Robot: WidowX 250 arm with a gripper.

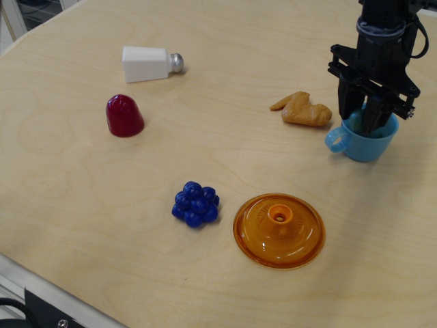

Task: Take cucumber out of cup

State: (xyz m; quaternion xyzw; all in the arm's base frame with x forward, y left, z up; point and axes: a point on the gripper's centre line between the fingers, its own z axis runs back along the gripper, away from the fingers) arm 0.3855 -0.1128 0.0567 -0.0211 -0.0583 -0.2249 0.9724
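While the gripper (362,124) reaches into the cup (364,141), fingers narrowed around the cucumber (356,121) standing inside, though a firm clamp cannot be told, the grasping step seems underway, calling next for a straight lift.

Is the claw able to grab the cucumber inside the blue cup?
Probably yes. The claw is already reaching down into the cup's open top, with nothing covering it. Only a sliver of the cucumber shows between its fingers, so the grip itself is unclear.

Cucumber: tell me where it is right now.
The cucumber sits inside the cup at the right edge, between the fingers, beside the tan toy.
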